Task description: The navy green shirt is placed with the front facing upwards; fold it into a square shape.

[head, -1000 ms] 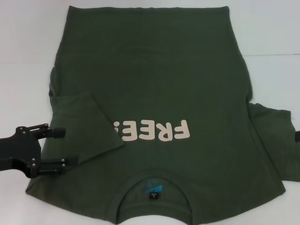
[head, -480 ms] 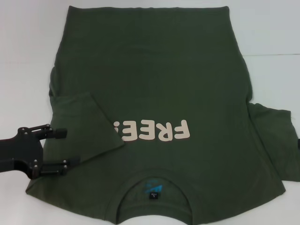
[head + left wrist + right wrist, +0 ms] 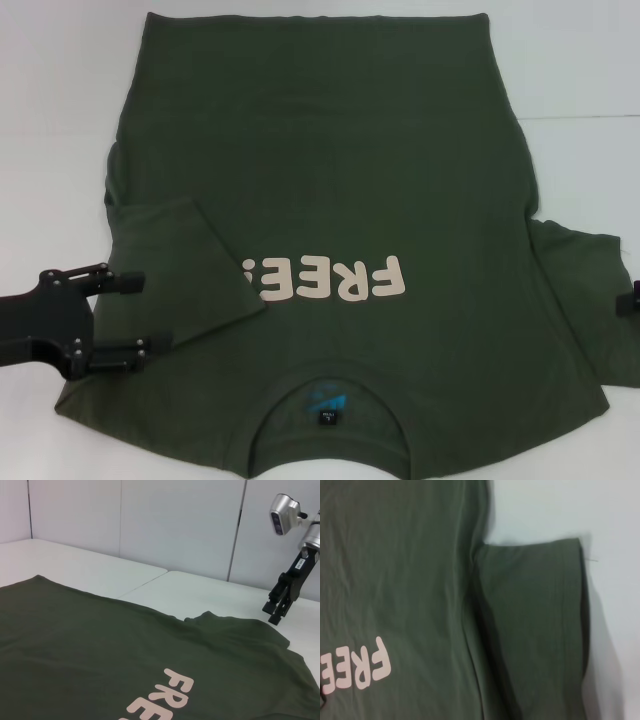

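The navy green shirt lies flat on the white table, front up, its collar nearest me and the cream "FREE!" print partly covered. Its left sleeve is folded inward over the chest and hides the print's last character. My left gripper is open at the shirt's left edge, beside that folded sleeve, holding nothing. The right sleeve still lies spread out sideways. My right gripper hangs a little above the table just past that sleeve, and only its tip shows in the head view.
White table surrounds the shirt on both sides, with a seam line running across it. Pale wall panels stand behind the table's far edge.
The left gripper has stayed almost in place beside the folded sleeve. The right gripper has edged slightly further into the head view at the right. The shirt has not moved.
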Controlling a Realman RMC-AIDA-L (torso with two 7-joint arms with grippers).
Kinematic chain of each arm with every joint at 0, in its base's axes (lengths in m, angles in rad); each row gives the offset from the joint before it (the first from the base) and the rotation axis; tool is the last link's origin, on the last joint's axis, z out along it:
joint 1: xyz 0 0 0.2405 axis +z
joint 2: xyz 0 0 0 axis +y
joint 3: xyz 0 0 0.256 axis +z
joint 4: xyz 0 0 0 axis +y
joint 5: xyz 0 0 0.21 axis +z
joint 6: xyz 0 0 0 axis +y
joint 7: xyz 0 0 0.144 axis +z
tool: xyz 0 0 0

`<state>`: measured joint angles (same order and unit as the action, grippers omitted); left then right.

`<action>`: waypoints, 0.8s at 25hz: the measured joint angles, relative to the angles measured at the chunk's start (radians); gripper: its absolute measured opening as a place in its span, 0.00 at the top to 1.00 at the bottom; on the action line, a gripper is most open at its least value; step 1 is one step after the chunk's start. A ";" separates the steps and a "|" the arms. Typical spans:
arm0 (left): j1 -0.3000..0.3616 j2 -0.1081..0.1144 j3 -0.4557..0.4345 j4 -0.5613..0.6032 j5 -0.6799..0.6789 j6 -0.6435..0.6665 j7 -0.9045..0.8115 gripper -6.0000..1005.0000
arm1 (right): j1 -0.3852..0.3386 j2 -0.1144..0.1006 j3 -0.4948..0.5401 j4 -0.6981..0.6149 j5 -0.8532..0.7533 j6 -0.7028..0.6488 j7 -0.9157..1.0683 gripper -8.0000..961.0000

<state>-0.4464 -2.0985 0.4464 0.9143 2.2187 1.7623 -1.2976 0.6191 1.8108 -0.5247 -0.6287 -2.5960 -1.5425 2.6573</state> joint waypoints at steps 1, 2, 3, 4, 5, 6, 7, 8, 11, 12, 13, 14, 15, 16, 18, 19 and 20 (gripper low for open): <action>0.000 0.000 0.000 0.000 0.000 0.000 0.000 0.16 | 0.000 0.003 0.000 0.000 0.000 0.007 -0.001 0.05; -0.001 0.000 0.000 0.000 0.000 -0.001 0.000 0.16 | 0.000 0.005 0.000 0.002 0.001 0.012 -0.003 0.05; -0.001 0.000 0.000 0.000 0.000 -0.001 0.000 0.16 | 0.000 0.008 0.000 0.003 0.001 0.017 -0.004 0.05; -0.001 0.000 0.000 0.000 -0.001 -0.001 0.000 0.16 | 0.001 0.009 0.000 0.003 0.001 0.022 -0.004 0.05; -0.002 0.000 0.000 0.000 -0.001 -0.001 0.000 0.16 | 0.001 0.011 0.000 0.004 0.001 0.024 -0.005 0.05; -0.002 0.000 0.000 0.000 -0.001 -0.001 0.001 0.16 | 0.001 0.012 0.000 0.004 0.001 0.028 -0.006 0.05; -0.002 0.000 0.000 0.000 -0.001 -0.001 0.001 0.16 | 0.001 0.014 0.000 0.004 0.001 0.031 -0.006 0.05; -0.002 0.000 0.000 0.000 -0.001 -0.001 0.001 0.16 | 0.001 0.016 0.001 0.005 0.001 0.034 -0.006 0.05; -0.003 0.000 0.000 0.000 -0.001 -0.001 0.001 0.16 | 0.001 0.020 0.004 0.006 0.002 0.039 -0.006 0.14; -0.003 0.000 0.000 0.000 -0.001 -0.001 0.001 0.16 | 0.002 0.022 0.005 0.006 0.003 0.040 -0.007 0.15; -0.003 0.000 0.000 0.000 -0.001 -0.001 0.001 0.16 | 0.003 0.024 0.003 0.006 0.003 0.040 -0.007 0.16; -0.003 0.000 0.000 0.000 -0.001 -0.001 0.001 0.16 | 0.004 0.025 0.001 0.007 0.003 0.041 -0.007 0.18; -0.003 0.000 0.000 0.000 -0.001 -0.001 0.001 0.16 | 0.005 0.026 -0.001 0.008 0.003 0.042 -0.007 0.19; -0.003 0.000 0.000 0.000 -0.001 -0.001 0.001 0.16 | 0.006 0.028 -0.001 0.009 0.003 0.042 -0.007 0.20; -0.003 0.000 0.000 0.000 -0.001 -0.001 0.001 0.16 | 0.008 0.030 -0.002 0.011 0.003 0.043 -0.008 0.20; -0.003 0.000 0.000 0.000 -0.001 -0.001 0.001 0.16 | 0.009 0.031 -0.002 0.011 0.001 0.044 -0.008 0.20; -0.003 0.000 0.000 0.000 -0.001 -0.001 0.002 0.16 | 0.009 0.031 -0.002 0.011 0.001 0.044 -0.008 0.20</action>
<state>-0.4495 -2.0985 0.4464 0.9143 2.2181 1.7610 -1.2960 0.6281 1.8418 -0.5270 -0.6179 -2.5953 -1.4986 2.6492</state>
